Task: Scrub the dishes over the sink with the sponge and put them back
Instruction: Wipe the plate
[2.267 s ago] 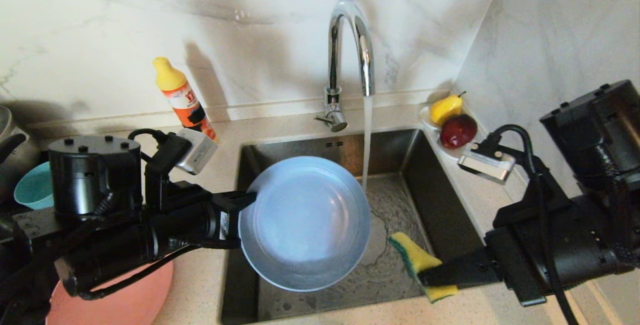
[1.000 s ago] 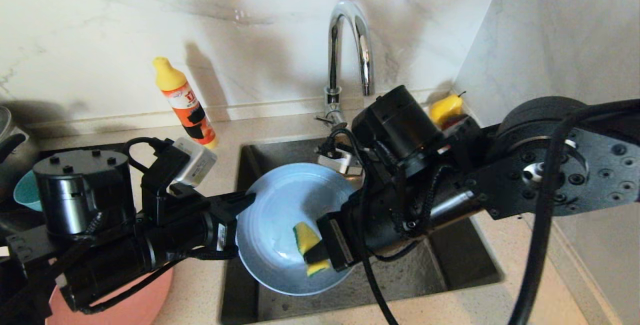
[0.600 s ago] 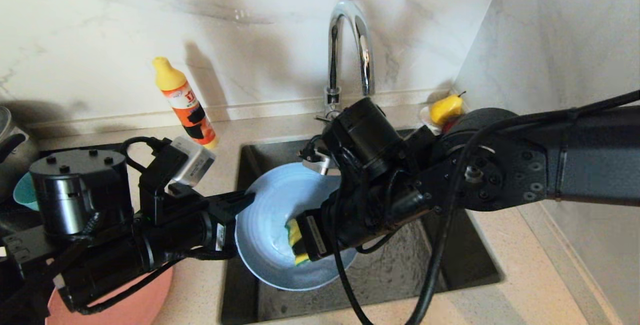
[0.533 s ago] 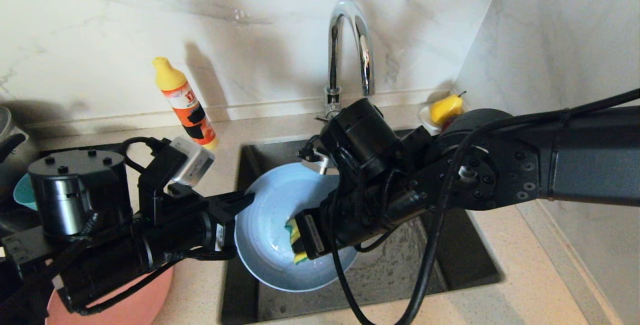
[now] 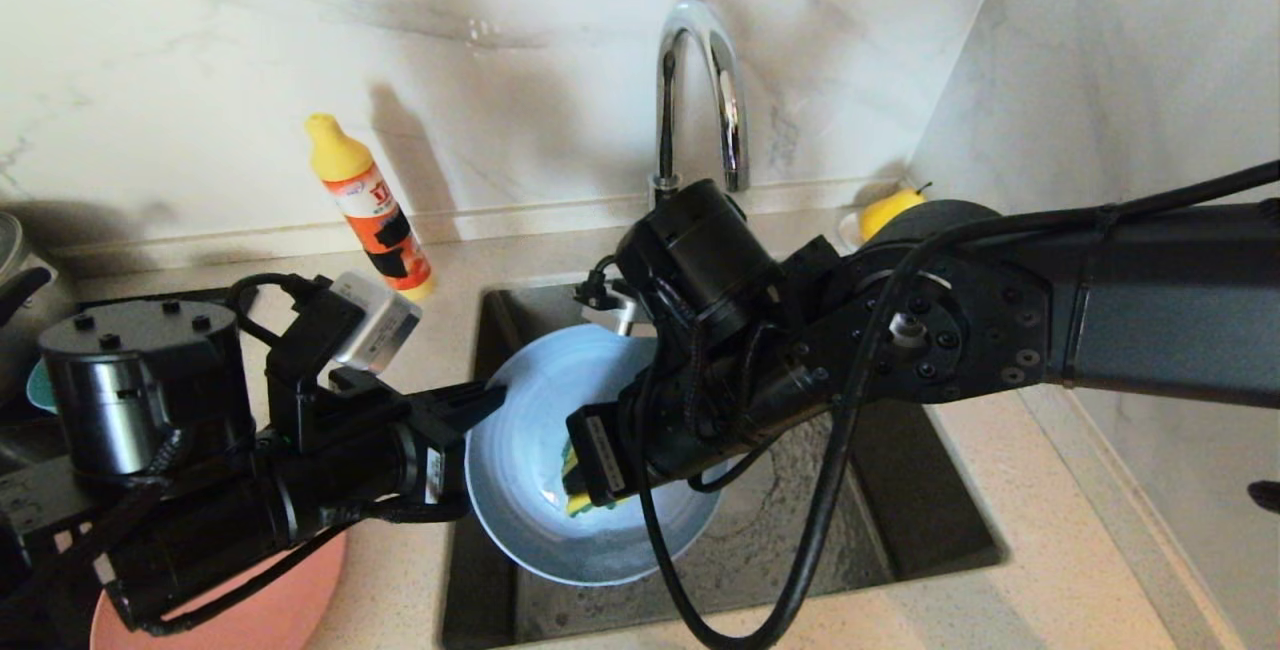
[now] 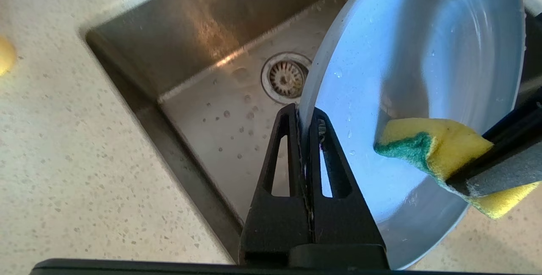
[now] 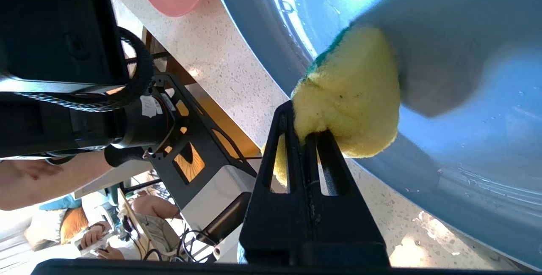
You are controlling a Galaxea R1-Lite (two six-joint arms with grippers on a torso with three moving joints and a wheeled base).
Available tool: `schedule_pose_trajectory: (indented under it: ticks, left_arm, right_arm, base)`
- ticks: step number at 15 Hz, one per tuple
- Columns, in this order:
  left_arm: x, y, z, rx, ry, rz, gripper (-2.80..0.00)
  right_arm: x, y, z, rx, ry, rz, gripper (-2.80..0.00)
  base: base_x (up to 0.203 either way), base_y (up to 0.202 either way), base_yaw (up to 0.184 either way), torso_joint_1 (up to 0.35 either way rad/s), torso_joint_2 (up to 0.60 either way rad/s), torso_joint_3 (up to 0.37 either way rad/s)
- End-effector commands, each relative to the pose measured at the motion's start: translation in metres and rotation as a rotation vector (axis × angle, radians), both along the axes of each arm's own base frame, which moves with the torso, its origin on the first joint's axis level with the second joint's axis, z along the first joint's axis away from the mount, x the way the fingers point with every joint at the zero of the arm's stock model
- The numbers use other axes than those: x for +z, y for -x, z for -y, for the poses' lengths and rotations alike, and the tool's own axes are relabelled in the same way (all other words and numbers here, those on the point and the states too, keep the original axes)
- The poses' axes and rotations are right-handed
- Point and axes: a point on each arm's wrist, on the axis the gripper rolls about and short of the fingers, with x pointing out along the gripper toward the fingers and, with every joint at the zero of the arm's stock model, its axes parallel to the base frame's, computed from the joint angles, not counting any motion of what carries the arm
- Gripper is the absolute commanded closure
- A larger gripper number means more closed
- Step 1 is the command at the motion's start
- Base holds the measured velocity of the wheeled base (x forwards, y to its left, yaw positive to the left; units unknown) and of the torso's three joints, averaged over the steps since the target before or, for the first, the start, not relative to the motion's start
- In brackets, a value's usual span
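Scrubbing now: the right end effector point(image 5: 580, 465) presses the sponge point(image 5: 572, 470) against the inner face of the grey-blue plate point(image 5: 530, 490), left of centre in the head view.
Right grip: fingers together, clamped on the sponge, whose yellow body bulges out past them.
Left grip: the left end effector point(image 5: 490, 398) is pinched shut on the plate's rim at the plate's upper left, holding it tilted above the sink point(image 5: 900, 530).
Key relation: the sponge touches the plate's face low in the well, on the side towards the left end effector; the rest of the face spreads up and to the right of it in the frame, so I judge the next strokes should sweep that way.
Nearer arm: the right one is already on the face; the left only steadies the rim.
Left wrist view: the plate point(image 6: 419, 97) stands nearly edge-on between the fingers point(image 6: 277, 169), the sponge point(image 6: 440, 156) shows its green layer towards the plate, and the drain point(image 6: 286, 78) lies beyond, hidden from the head camera by the plate.
Right wrist view: the sponge point(image 7: 351, 97) is squashed where it meets the plate point(image 7: 487, 97), which the head view cannot show.
Other dishes: the salmon-pink plate point(image 5: 250, 610) sits on the desk point(image 5: 1000, 610) at lower left; a sliver of teal bowl point(image 5: 36, 382) peeps out at far left.
Tap: the tap point(image 5: 700, 90) stands at top centre, with no stream visible.
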Motion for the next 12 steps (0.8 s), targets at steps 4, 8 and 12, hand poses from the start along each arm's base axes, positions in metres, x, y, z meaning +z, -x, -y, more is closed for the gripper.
schedule_pose_trajectory:
  ticks: [4, 8, 12]
  left_arm:
    - [0.003, 0.004, -0.002, 0.001, 0.013, 0.012, 0.0]
    - [0.003, 0.004, -0.002, 0.003, 0.017, 0.009, 0.0]
    - [0.006, 0.006, -0.003, 0.005, 0.023, 0.022, 0.0]
  right_arm:
    - [0.014, -0.003, 0.007, -0.018, -0.02, 0.016, 0.0]
    - [0.024, -0.017, 0.019, -0.067, -0.043, 0.043, 0.0]
    - [0.033, -0.023, 0.047, -0.126, -0.023, 0.026, 0.0]
  base:
    - [0.0, 0.0, 0.0, 0.0, 0.0, 0.0]
    - [0.0, 0.0, 0.0, 0.0, 0.0, 0.0]
    - [0.0, 0.0, 0.0, 0.0, 0.0, 0.0]
